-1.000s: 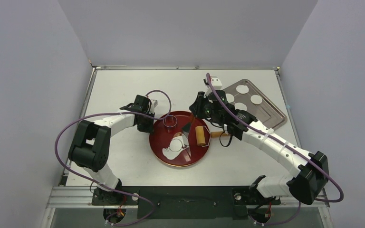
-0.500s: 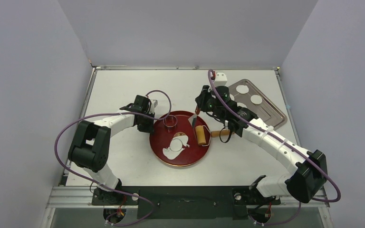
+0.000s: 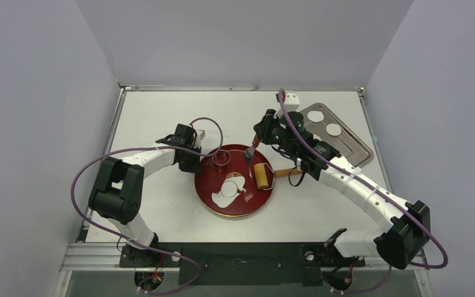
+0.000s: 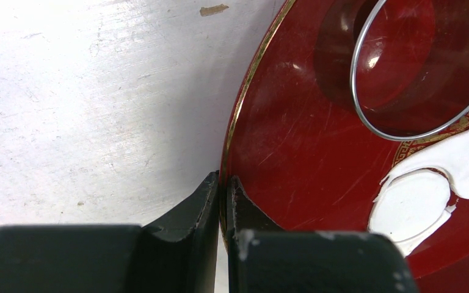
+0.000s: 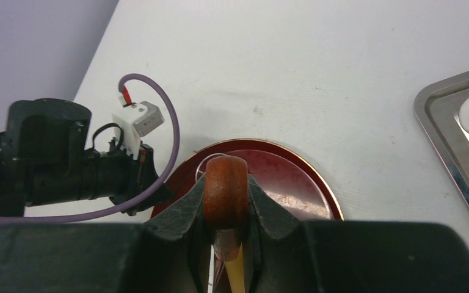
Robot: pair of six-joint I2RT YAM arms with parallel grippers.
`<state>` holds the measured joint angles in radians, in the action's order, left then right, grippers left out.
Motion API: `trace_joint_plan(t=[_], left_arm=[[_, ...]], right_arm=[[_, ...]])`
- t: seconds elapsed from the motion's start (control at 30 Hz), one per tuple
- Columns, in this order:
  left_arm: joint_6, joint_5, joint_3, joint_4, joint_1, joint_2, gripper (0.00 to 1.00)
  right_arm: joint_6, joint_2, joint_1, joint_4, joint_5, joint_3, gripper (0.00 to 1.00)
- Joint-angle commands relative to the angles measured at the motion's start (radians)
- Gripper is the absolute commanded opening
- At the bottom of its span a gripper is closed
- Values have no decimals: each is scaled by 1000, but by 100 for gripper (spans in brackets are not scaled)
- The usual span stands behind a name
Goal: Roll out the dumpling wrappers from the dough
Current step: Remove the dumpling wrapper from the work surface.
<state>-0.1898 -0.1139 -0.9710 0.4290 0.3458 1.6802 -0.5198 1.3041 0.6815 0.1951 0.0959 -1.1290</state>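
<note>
The dough (image 3: 229,190) lies as a thin ragged white sheet on the red plate (image 3: 214,202). In the left wrist view a round cut disc (image 4: 410,204) sits within that dough sheet (image 4: 464,151). My left gripper (image 3: 193,162) is shut on the plate's left rim (image 4: 239,116). My right gripper (image 3: 256,141) hovers over the plate's far edge, shut on the brown handle (image 5: 225,190) of a small spatula, whose blade (image 3: 247,153) points down. Two dumpling wrappers (image 3: 315,116) (image 3: 333,129) show on the metal tray (image 3: 354,148); my right arm hides part of the tray.
A metal ring cutter (image 3: 221,158) stands on the plate's back left part. A wooden rolling pin (image 3: 261,176) rests across the plate's right rim, handle (image 3: 287,173) over the table. The tray sits at the back right. Walls close in the table's sides.
My right gripper has lifted the spatula off the dough and drawn back toward the plate's far edge. The left gripper and the plate have stayed put.
</note>
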Motion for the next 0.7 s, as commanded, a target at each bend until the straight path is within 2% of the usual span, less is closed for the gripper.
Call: trace_joint_plan(t=[0.0,0.3,0.67], left_arm=[[32,3,-7,-14,1,-30,0],[30,-1,-13,-12,1,-24,0],[32,-2,-6,-12,1,-27,0]], right_arm=[[-58,-91,7,-110,-13,0,0],[-119,-85,35,-165,-21,57,0],[-104,-43,44,-254,-3,101,0]])
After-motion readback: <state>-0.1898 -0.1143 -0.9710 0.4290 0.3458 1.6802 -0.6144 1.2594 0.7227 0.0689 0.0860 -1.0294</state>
